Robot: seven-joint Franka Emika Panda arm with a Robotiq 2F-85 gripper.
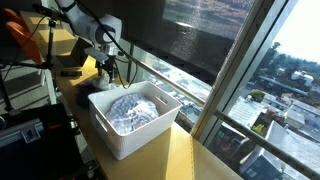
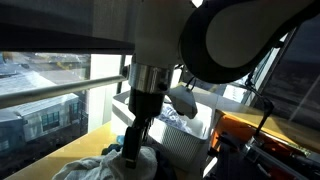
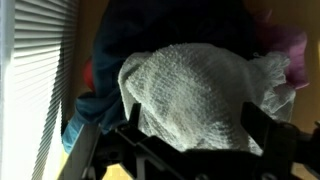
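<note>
1. The tool (image 3: 190, 118) stands wide and holds nothing. Its two dark fingers (image 3: 131, 115) straddle the white towel (image 3: 195, 85), which lies directly beneath the tool and between them.
2. As I judge it, the step in hand is the approach for a grasp: poised over the towel, not yet closed. The next move calls for a slight descent and a pinch on the raised hump, so that the cloths underneath are not caught too.
3. The towel looks soft, loosely woven or terry, crumpled into a rounded mound. Beyond it from the tool lies a dark blue cloth (image 3: 150, 30), with a pink cloth (image 3: 290, 50) to one side and a lighter blue cloth (image 3: 85, 125) to the other.
4. Near the tool stands a white bin (image 1: 135, 125), rigid and rectangular, on the wooden table (image 1: 188, 158). It may hold more pale fabric, though the view is too small to be sure.
</note>
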